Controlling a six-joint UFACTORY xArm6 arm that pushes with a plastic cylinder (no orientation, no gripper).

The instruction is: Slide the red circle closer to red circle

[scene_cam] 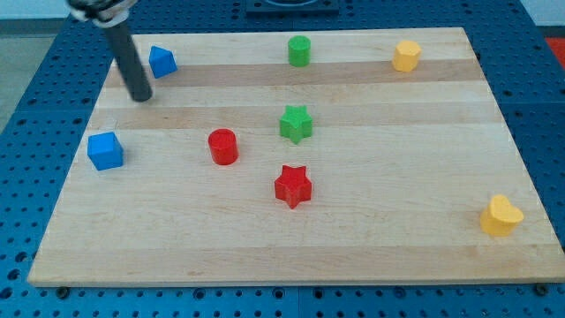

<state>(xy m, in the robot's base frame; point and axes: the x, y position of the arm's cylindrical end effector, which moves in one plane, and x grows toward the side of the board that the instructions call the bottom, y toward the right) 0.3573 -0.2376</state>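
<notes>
The arm's rod is just a bare pusher, nothing to clamp; its tip [141, 97] is sitting beside the blue block [161, 61], well apart from the red circle [223, 146], so it's probably lining up an approach.

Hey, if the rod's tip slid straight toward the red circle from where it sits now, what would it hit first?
Probably the red circle itself: from my tip, near the blue block at the view's upper left, that line looks free.

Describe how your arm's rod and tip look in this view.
A straight, smooth, dark grey-black cylindrical rod hangs from a black-and-silver mount at the view's top. My tip is a plain blunt end of the same colour. No cables or markings are visible.
</notes>
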